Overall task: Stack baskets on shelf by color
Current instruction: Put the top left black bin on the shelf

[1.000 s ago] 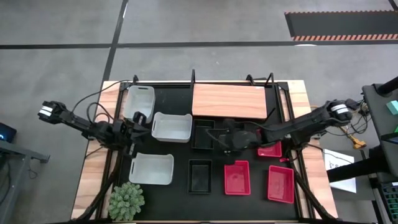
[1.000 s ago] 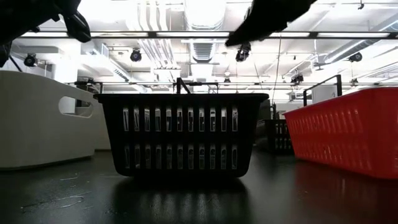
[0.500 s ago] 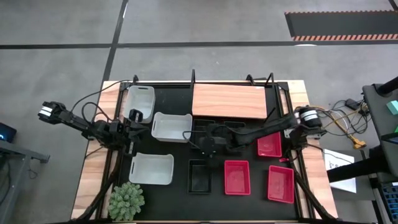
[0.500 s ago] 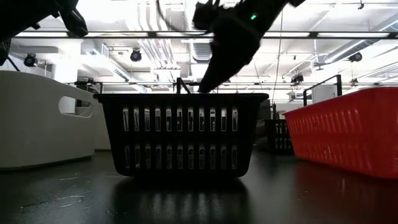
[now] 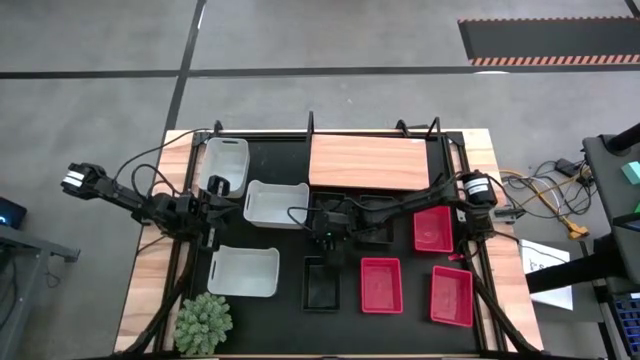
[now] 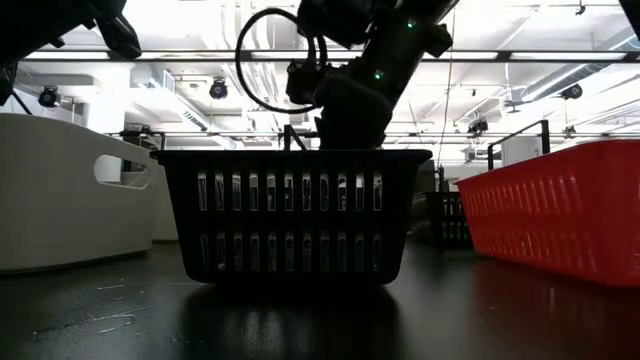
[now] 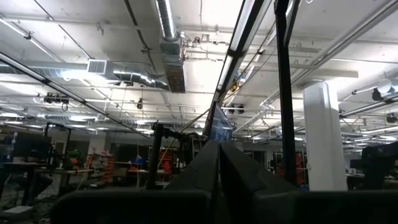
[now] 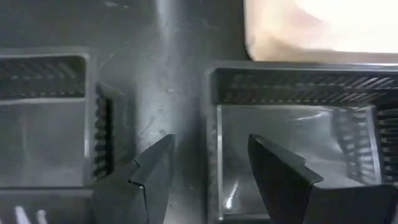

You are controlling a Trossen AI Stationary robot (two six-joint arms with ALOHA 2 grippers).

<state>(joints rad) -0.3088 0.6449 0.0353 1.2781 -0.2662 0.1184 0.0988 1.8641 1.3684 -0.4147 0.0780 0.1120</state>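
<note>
- Step in hand: the grasp of a black basket (image 8: 292, 137) in the middle row, just in front of the shelf (image 5: 370, 162); the right pincer (image 8: 211, 142) hangs over it with fingers apart, one on each side of a side wall; nothing is held.
- Next move, as judged: lower the fingers over that wall, close, lift clear of the second black basket (image 8: 43, 118) just beside it, then carry to the shelf; the narrow gap between the two calls for a straight descent.
- Left pincer (image 7: 219, 180): fingers together, empty, waiting among the white baskets on the left of the surface (image 5: 290, 245).
- Count, front row: one plant (image 5: 203, 322); one white basket (image 5: 243, 270); one black basket (image 5: 322, 283); two red baskets (image 5: 380, 285).
- Count, middle row: one white, two black, one red.
- Count, far row: one white basket; one shelf, carrying no basket.
- Totals: three white, three black, three red.
</note>
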